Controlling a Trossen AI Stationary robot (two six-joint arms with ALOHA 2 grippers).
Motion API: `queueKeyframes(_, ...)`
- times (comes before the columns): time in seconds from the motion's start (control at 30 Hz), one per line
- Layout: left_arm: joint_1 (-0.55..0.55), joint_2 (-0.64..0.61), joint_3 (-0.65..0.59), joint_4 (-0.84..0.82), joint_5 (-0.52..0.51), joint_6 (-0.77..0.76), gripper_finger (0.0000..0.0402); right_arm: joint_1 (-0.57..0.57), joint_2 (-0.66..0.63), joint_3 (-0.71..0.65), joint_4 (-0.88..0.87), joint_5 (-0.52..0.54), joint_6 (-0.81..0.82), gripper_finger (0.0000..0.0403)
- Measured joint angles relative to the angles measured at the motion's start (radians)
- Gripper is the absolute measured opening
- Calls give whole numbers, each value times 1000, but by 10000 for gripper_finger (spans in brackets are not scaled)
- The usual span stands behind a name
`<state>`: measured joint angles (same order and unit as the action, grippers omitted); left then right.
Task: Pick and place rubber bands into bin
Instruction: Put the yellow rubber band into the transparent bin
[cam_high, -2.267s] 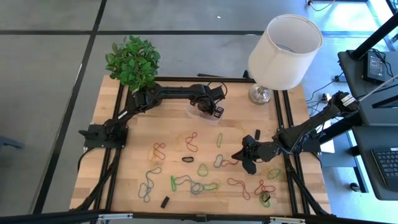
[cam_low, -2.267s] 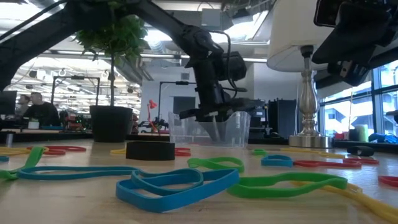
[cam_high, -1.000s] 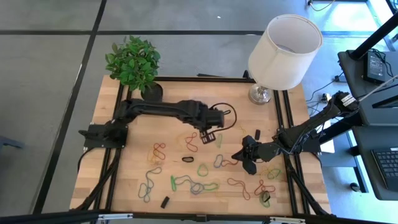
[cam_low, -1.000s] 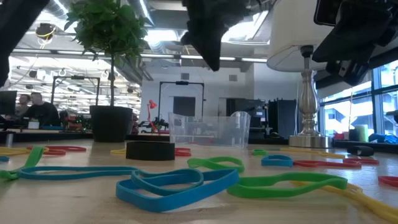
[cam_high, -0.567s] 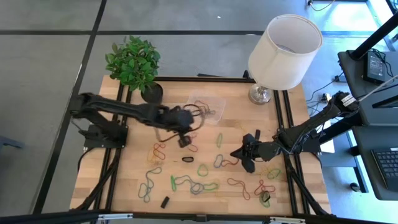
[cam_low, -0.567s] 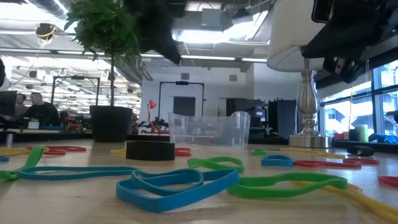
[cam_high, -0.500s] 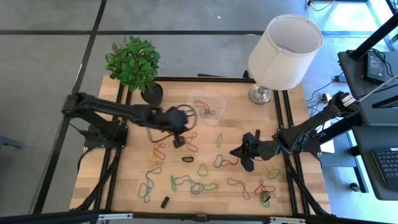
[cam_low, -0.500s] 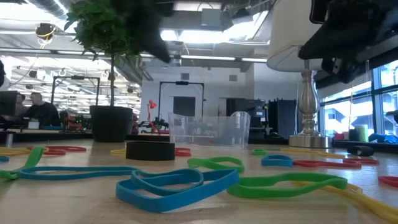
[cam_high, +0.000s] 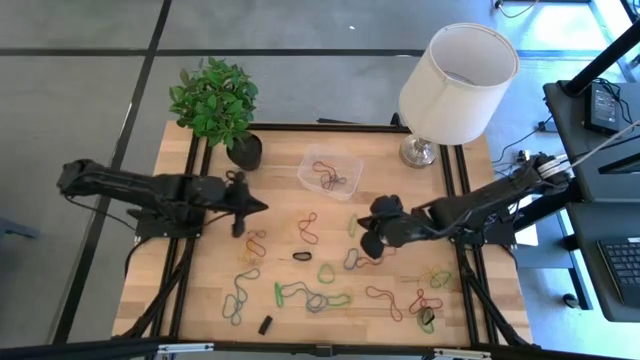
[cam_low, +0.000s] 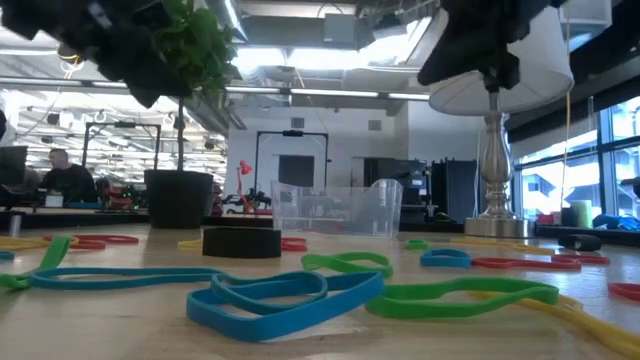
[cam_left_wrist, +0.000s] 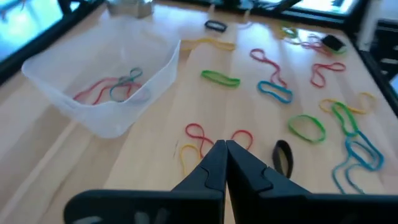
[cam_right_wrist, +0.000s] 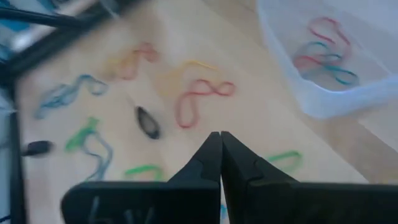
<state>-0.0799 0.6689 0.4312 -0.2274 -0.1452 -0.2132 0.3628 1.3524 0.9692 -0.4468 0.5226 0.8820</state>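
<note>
- While both arms hang above the surface in the high view, the left gripper sits out near the plant, and the right gripper hovers mid-surface over loose rubber bands; the bin lies near the lamp with a few bands inside.
- Down at the low view, bands sprawl flat in the foreground, a black band sits in front of the clear bin, and both arms are dark shapes overhead.
- Left wrist view: jaws pinched together on nothing, red loops just ahead, bin off to one side.
- Right wrist view: jaws pressed together too, and no band shows between them; a red figure-eight band lies beyond the tips.
- These loops look light, thin and floppy; I'd pinch one strand where it lifts off the wood, as a flat strand could slip out.
</note>
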Motion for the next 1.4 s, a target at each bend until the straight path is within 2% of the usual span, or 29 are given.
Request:
queueKeyframes(0.13,0,-72,-45,26,27,111,1,-41,71,125,-253,-25,132,2)
queueKeyframes(0.23,0,-84,-57,44,85,213,1,-84,124,185,-449,-71,226,3)
queueKeyframes(0.37,0,-71,-59,74,141,198,1,-164,188,210,-636,-156,311,17)
queueKeyframes(0.5,0,-60,-58,117,167,181,1,-247,234,182,-697,-183,322,46)
queueKeyframes(0.73,0,-50,-59,173,165,171,1,-370,289,75,-647,-244,228,109)
queueKeyframes(0.97,0,-48,-59,178,165,106,1,-435,292,-94,-466,-317,157,146)
queueKeyframes(1.23,0,-48,-59,179,146,94,1,-448,281,-205,-305,-339,165,133)
queueKeyframes(1.4,0,-48,-59,179,106,94,1,-447,281,-207,-280,-352,159,86)
